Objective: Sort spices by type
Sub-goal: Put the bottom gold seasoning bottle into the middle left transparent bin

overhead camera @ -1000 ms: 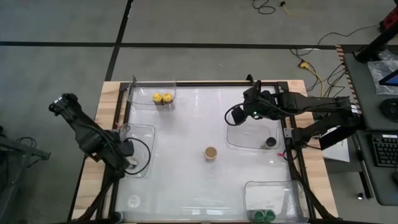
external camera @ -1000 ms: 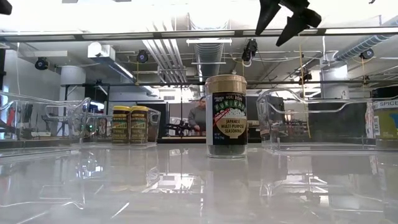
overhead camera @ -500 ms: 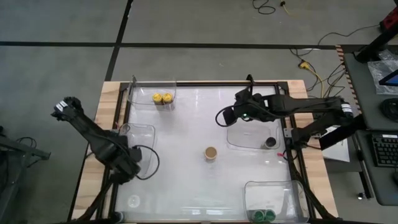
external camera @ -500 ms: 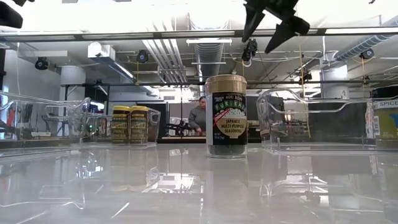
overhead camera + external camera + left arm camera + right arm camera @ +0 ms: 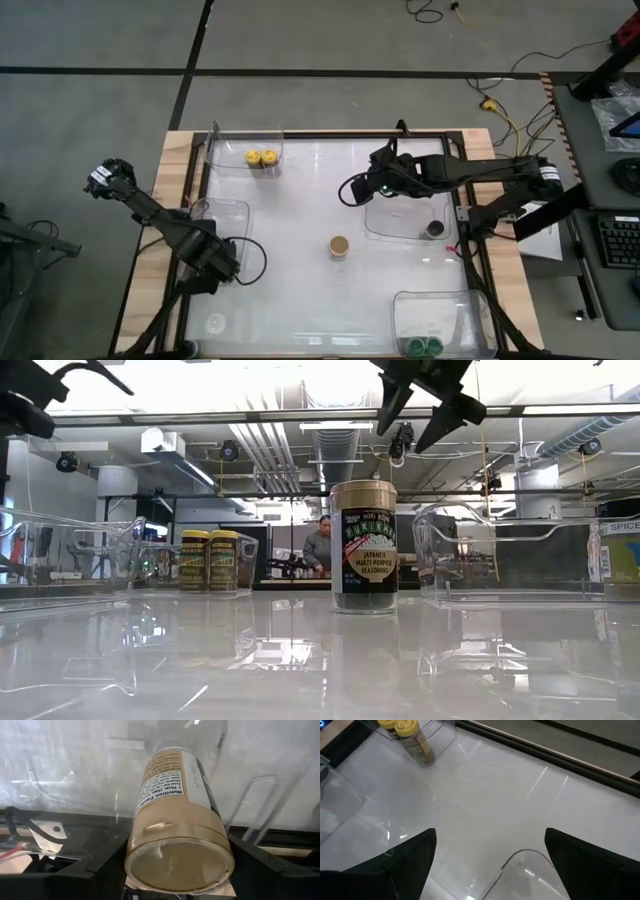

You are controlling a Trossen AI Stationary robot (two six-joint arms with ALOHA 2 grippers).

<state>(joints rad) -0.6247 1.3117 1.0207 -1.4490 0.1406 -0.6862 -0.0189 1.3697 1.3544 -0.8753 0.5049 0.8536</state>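
In the left wrist view, a spice jar (image 5: 175, 805) with a tan lid sits between the fingers of my left gripper (image 5: 177, 870). That gripper (image 5: 215, 262) hangs over the clear tray (image 5: 232, 212) at the table's left and hides the jar from above. A second tan-lidded jar (image 5: 339, 246) stands on its base mid-table. My right gripper (image 5: 350, 190) is open, high above the table beside the right tray (image 5: 400, 225), with nothing between its fingers. Two yellow-lidded jars (image 5: 261, 158) stand in the far-left tray. My left gripper pinches the jar at its tan lid end (image 5: 150, 845), one finger (image 5: 95, 867) on each side. The fingers point steeply down from above. The jar runs along them with its lid toward the wrist and its base pointing down at the clear tray. I cannot tell whether the base touches the tray.
A black-lidded jar (image 5: 435, 229) stands in the right tray, and green-lidded jars (image 5: 423, 346) in the near-right tray (image 5: 440, 305). The glossy white table has bare room between the trays. A person (image 5: 322, 545) shows in the room far behind.
My left gripper has come down toward the table's near edge over the left tray, rolling at the wrist as it carried the jar. My right gripper has slid toward the table's left, staying open.
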